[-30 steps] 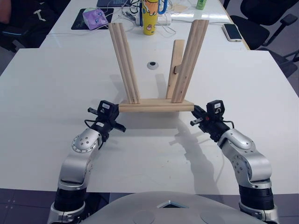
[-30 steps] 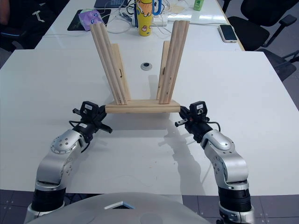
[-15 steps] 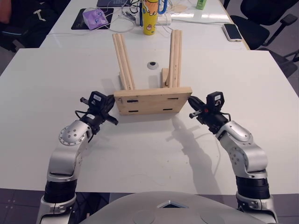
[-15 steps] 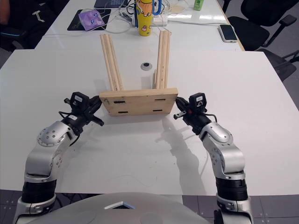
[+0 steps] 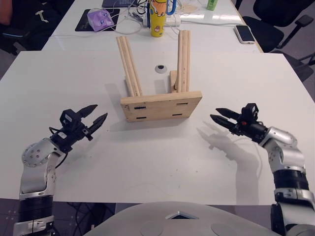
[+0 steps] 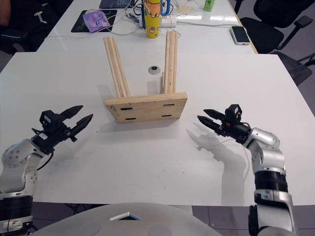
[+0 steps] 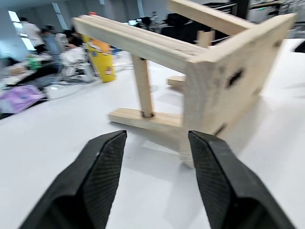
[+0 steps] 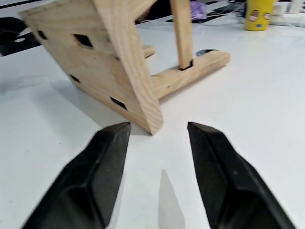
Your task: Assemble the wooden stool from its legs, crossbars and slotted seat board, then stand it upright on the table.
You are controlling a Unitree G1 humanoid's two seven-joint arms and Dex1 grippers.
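Observation:
The assembled wooden stool (image 5: 161, 105) lies on its side in the middle of the white table (image 5: 157, 162). Its slotted seat board faces me and its legs (image 5: 183, 59) point away. My left gripper (image 5: 100, 111) hovers open to the left of the seat board, a short gap from it. To the right of the board my right gripper (image 5: 215, 113) is open too and also apart from it. The left wrist view has the stool (image 7: 228, 81) beyond the open fingers (image 7: 102, 176). In the right wrist view the seat board (image 8: 95, 62) stands just past the fingers (image 8: 214, 176).
A round grommet (image 5: 160, 68) sits in the table between the stool's legs. On the desk behind stand a yellow cup (image 5: 158, 19), a purple item (image 5: 100, 18) and a phone (image 5: 244, 33). An office chair (image 5: 290, 24) is at the back right.
A second ago the stool was held upside down above the table with both grippers at the board's ends. It has tipped onto its side, and both grippers have drawn back outward.

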